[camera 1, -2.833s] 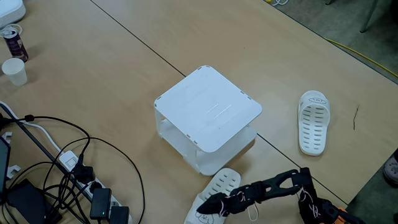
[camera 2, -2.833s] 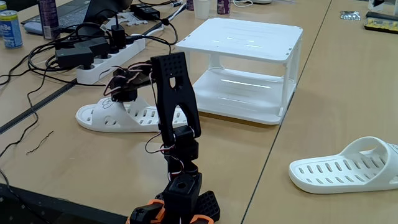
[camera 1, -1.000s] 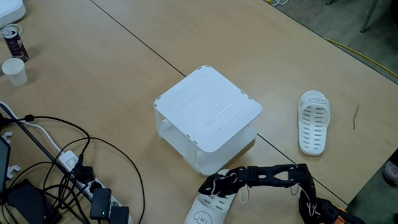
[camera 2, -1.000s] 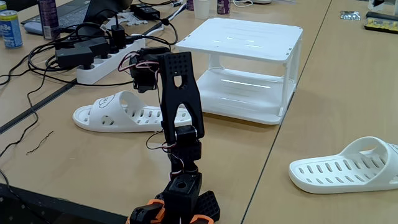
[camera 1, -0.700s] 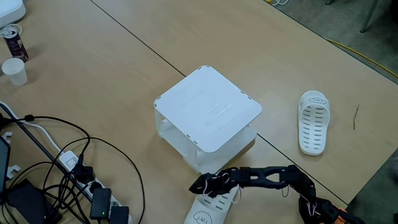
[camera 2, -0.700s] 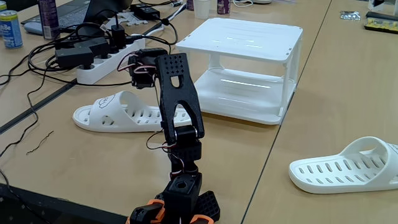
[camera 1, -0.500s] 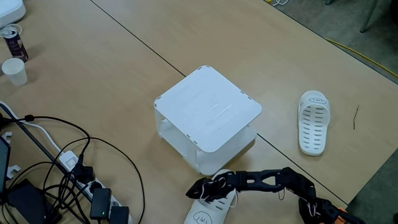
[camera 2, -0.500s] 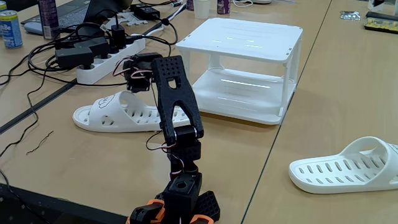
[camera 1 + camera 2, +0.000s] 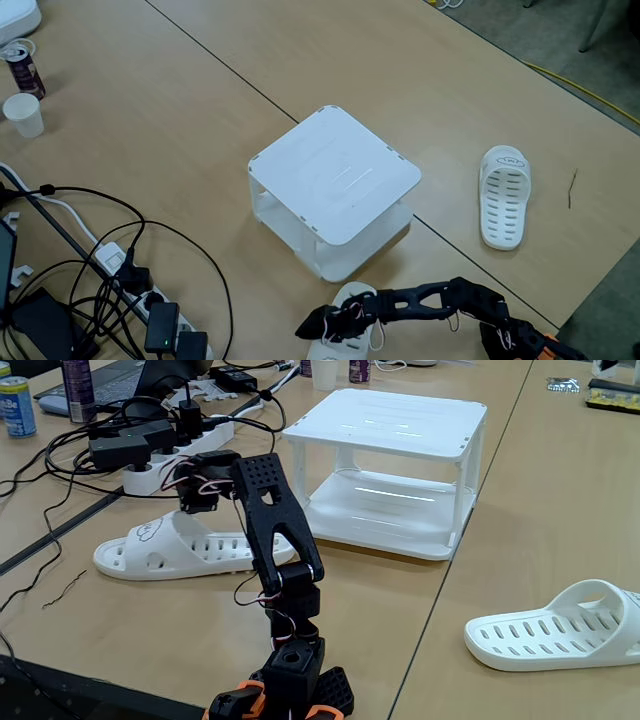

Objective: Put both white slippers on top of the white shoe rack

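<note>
One white slipper point(image 9: 205, 548) lies flat on the table to the left of the white shoe rack point(image 9: 390, 422), strap end pointing left. My gripper point(image 9: 190, 505) hangs right over the strap, touching or nearly touching it; wires and the motor body hide its jaws. From above, the same slipper point(image 9: 352, 297) pokes out from under my gripper point(image 9: 312, 325), just in front of the rack point(image 9: 335, 180), and runs off the bottom edge. The other white slipper point(image 9: 505, 195) lies alone on the table right of the rack, also visible in the side view point(image 9: 560, 628). The rack's top is bare.
A power strip with tangled black cables point(image 9: 130, 290) covers the table's left side, and shows behind the arm in the side view point(image 9: 160, 470). A paper cup point(image 9: 22, 113) and a can point(image 9: 20, 65) stand far left. The table edge runs close to the right of the arm's base point(image 9: 520, 340).
My gripper shifted a little, still over the slipper's strap end and at about the same height. The slipper slid along with it, leftward in the side view, and away from the rack.
</note>
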Tool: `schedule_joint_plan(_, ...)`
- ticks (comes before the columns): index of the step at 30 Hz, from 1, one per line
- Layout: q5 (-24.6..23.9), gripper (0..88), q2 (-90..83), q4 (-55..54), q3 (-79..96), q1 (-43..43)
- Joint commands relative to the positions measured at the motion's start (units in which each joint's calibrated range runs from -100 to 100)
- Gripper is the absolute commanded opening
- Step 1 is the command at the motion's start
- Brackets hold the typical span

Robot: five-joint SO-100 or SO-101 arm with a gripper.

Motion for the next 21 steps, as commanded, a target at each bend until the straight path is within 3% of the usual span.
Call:
schedule_joint_plan(1,0.47,0.8,-0.62,0.34,3.63,-6.64)
schedule_joint_plan(15,0.47,0.8,-16.52,0.69,36.65,-9.85)
schedule_joint_plan(21,0.47,0.8,-22.16,0.34,38.91,-6.64)
